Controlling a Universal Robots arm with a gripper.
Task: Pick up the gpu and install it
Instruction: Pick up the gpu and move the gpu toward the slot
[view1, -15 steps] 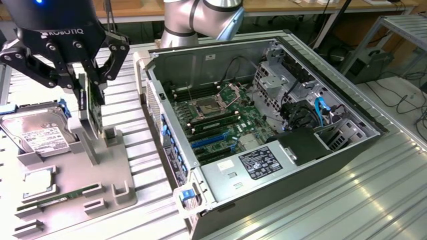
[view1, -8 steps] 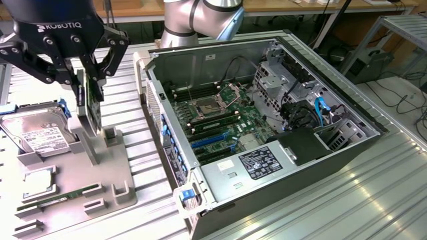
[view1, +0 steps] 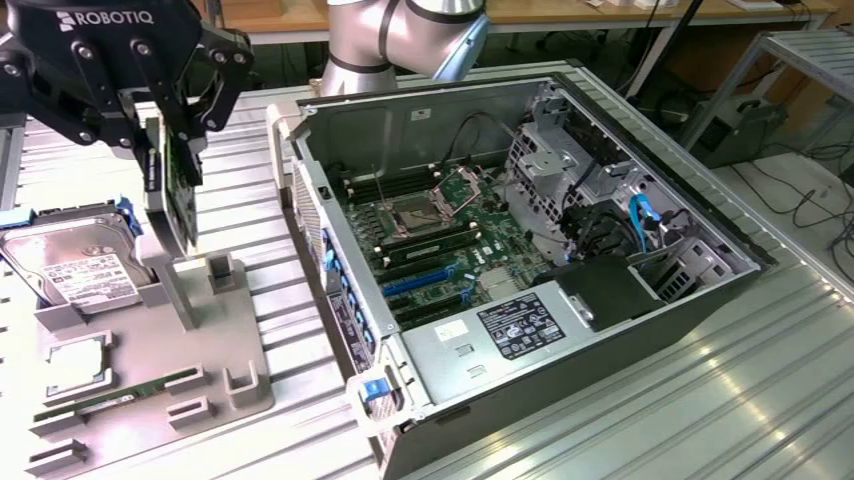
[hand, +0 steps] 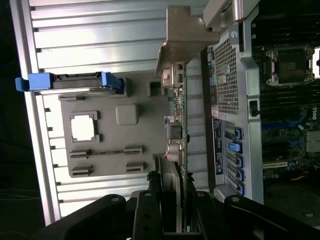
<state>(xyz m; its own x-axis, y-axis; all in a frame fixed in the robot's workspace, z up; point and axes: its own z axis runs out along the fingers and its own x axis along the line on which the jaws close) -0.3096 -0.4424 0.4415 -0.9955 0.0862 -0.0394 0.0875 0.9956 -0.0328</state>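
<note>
Hand (view1: 167, 125): part-closed, clamped on the gpu (view1: 178, 205) by its upper edge.
Gpu: held on edge over the grey holder tray (view1: 147, 355), at the exterior view's left, apart from the open case (view1: 400, 120).
Risk: the thin-edge grip may let the card tilt or slip, and the bracket (hand: 185, 30) could snag the case wall.

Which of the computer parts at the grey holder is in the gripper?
The gpu, the thin card held on edge by the gripper. The hard drive, processor and memory stick sit in the holder.
</note>
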